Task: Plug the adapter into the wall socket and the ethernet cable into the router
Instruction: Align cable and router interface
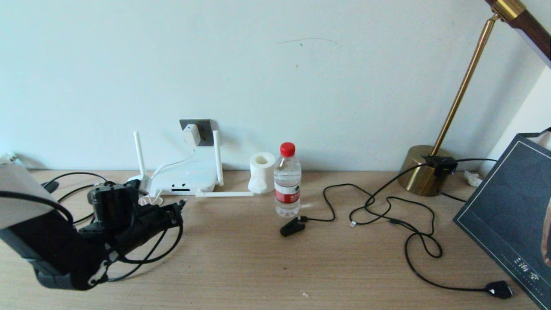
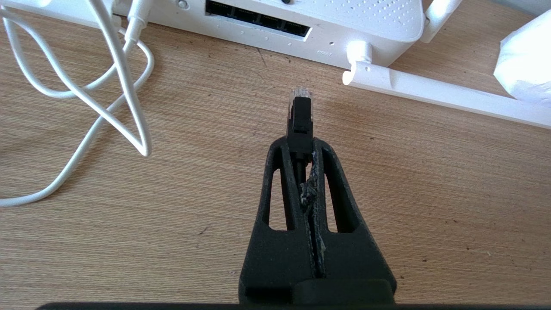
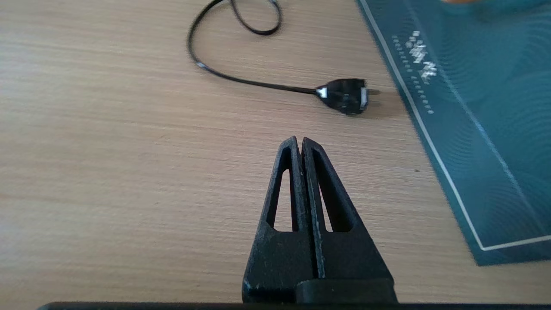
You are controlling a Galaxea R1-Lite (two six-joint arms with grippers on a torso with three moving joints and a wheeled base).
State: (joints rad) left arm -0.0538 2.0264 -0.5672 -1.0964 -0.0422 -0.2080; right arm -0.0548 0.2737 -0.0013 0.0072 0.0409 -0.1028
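Note:
The white adapter [image 1: 191, 134] sits pressed against the dark grey wall socket [image 1: 204, 128], its thin white cord [image 2: 120, 86] running down to the router [image 1: 186, 177]. My left gripper [image 2: 301, 144] is shut on the black boot of the ethernet cable [image 2: 300, 116]. Its clear plug tip points at the router's dark port row [image 2: 258, 19], a short gap away. In the head view that gripper [image 1: 180, 208] hovers just in front of the router, with the cable [image 1: 150, 257] looping below it. My right gripper [image 3: 300, 140] is shut and empty above bare table.
One antenna [image 2: 443, 92] lies flat on the table by a white paper roll [image 1: 261, 172]. A water bottle [image 1: 287, 181], a black clip plug [image 1: 292, 226], tangled black cords, a flat black plug [image 1: 499, 289], a brass lamp base [image 1: 424, 170] and a dark board [image 1: 508, 211] lie to the right.

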